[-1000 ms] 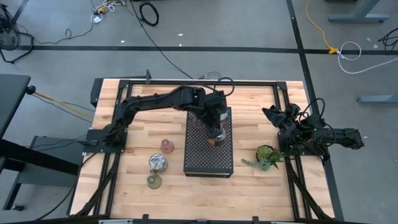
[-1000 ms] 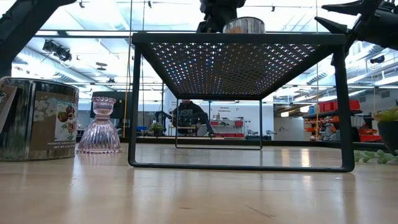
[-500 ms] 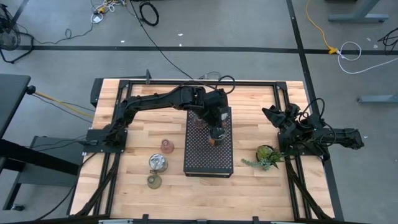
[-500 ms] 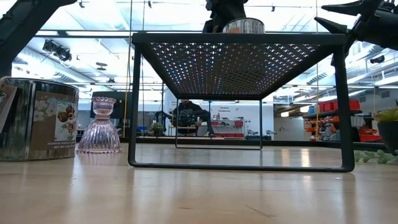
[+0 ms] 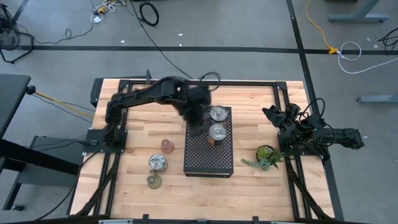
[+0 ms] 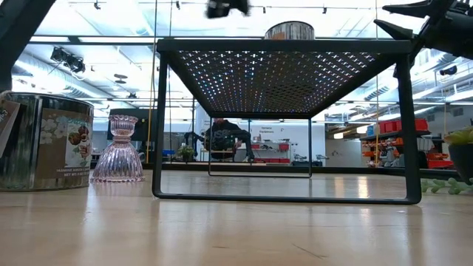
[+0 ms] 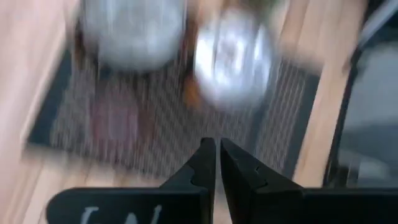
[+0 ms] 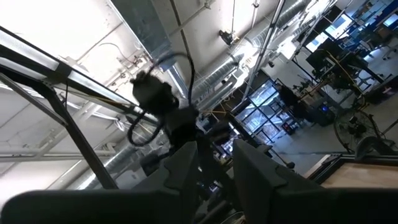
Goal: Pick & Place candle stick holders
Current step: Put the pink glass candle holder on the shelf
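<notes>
The left hand [image 7: 216, 163], its fingers pressed together, hung over the black perforated metal rack [image 5: 208, 158], left of two silvery round tins standing there.

Two wide silvery tins stood on one black perforated metal rack [image 5: 200, 160]. One silvery tin [image 5: 158, 163], one pinkish cup [image 5: 167, 146], one olive-green cup [image 5: 154, 181] and one small green potted plant [image 5: 266, 154] stood on the wooden table.

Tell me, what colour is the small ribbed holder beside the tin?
Pale pink glass holder, clearest in the low view.
</notes>
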